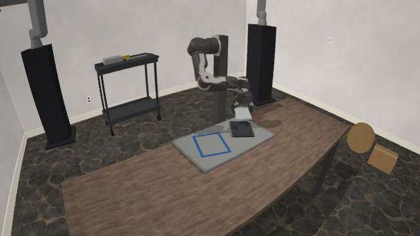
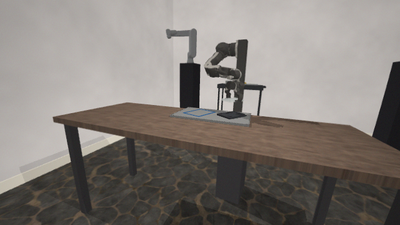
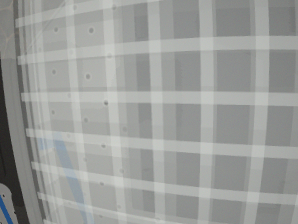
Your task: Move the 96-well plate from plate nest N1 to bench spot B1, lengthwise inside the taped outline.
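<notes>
The pale, see-through 96-well plate hangs in the air above the dark plate nest, apart from it, and looks roughly level. My gripper is shut on the plate; its fingertips are hard to make out. In the wrist view the plate's grid fills nearly the whole picture. The blue taped outline lies on the grey deck beside the nest, with nothing inside it. A strip of blue tape shows through the plate at the lower left of the wrist view.
The grey deck lies on the brown wooden table and carries the nest and outline side by side. A black cart and dark pedestals stand on the floor beyond the table.
</notes>
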{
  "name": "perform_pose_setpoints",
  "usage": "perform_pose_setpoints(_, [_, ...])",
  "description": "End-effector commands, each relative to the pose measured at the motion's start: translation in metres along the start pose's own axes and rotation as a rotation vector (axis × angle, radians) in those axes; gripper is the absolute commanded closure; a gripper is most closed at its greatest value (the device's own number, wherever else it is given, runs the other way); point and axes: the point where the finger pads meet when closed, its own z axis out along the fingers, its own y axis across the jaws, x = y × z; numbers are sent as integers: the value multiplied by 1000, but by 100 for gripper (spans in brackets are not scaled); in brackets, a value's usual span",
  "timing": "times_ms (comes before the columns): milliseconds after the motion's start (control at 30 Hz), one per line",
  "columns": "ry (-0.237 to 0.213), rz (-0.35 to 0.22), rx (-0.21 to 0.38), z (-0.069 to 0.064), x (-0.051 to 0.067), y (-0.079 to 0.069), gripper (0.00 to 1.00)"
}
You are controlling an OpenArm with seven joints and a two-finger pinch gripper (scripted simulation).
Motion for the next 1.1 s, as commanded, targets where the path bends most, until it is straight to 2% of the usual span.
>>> perform_pose_setpoints(0, [-4,-5,-11,0,0,2,100])
perform_pose_setpoints(300, [-4,-5,-11,0,0,2,100])
perform_pose_setpoints(467, [-3,-262,-11,2,-26,-30,100])
perform_pose_setpoints(867, [-3,-262,-11,2,-26,-30,100])
perform_pose_setpoints(1033, [-4,-277,-12,5,-52,-61,100])
perform_pose_setpoints(1067, [-4,-277,-12,5,-52,-61,100])
